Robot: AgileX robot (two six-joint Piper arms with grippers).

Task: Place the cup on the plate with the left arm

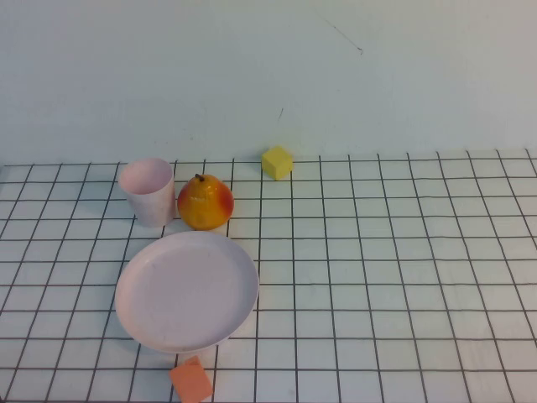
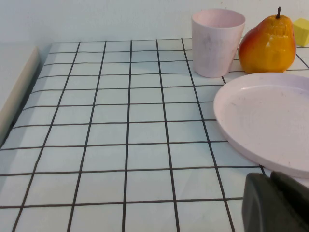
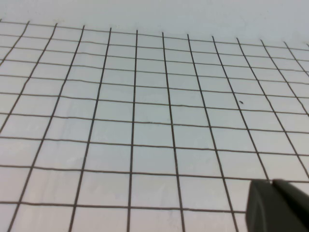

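The cup (image 1: 148, 191) stands upright toward the surface's far-left corner, touching a pear (image 1: 205, 202), the plate (image 1: 186, 290) just nearer. Left gripper (image 2: 277, 203) and right gripper (image 3: 280, 205) hang back; both are shut and empty. A grasp from the pear-free side looks safest.

left gripper (image 2: 275, 203) dark grey, blocky, right gripper (image 3: 280, 205) alike

White counter (image 1: 403, 277) with a black grid, plain pale wall (image 1: 268, 75) along its far edge.
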